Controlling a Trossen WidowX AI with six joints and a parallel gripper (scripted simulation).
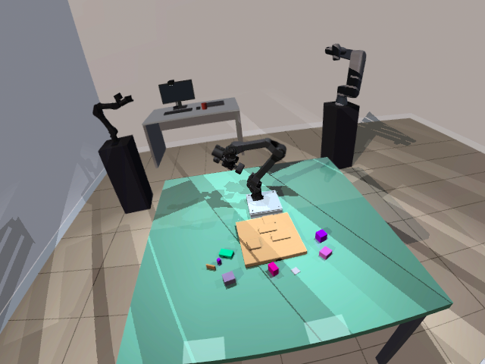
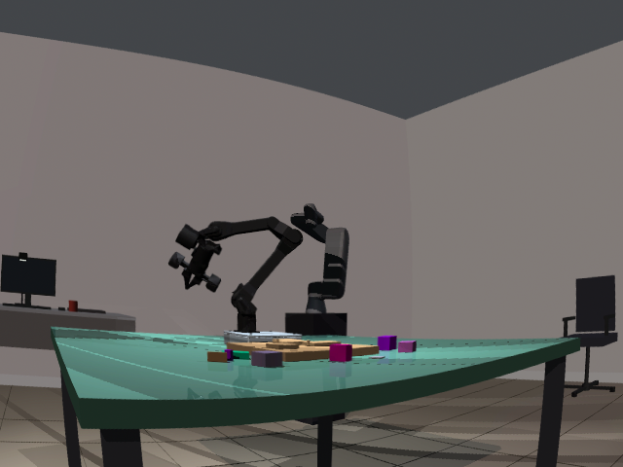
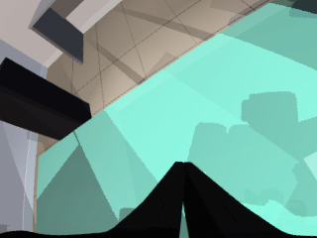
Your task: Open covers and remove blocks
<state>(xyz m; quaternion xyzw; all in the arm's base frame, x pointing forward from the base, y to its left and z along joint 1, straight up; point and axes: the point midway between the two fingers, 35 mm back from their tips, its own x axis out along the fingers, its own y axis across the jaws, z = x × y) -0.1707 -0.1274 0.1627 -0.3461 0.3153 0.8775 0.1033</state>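
The orange-tan puzzle board (image 1: pixel 289 249) (image 2: pixel 302 355) lies flat before the arm's base. Its same-coloured covers are low raised shapes; how far each is open, and the wells, cannot be made out. Off the board, on the table, lie a magenta block (image 1: pixel 273 268) (image 2: pixel 340 352), a purple block (image 1: pixel 320 235) (image 2: pixel 386 342), a pink block (image 1: pixel 325 252) (image 2: pixel 407 345), a grey-purple block (image 1: pixel 229 278) (image 2: pixel 266 358) and a green block (image 1: pixel 226 252). Which came from wells cannot be told. My gripper (image 3: pixel 182 170) is shut and empty, high above the table, away from the board.
A small orange piece (image 1: pixel 211 267) (image 2: pixel 217 356), a small violet piece (image 1: pixel 218 261) and a thin pale tile (image 1: pixel 295 271) lie near the board. The white base plate (image 1: pixel 266 206) stands behind it. Other arms stand on dark pedestals (image 1: pixel 126 176) (image 1: pixel 339 133) beyond the table.
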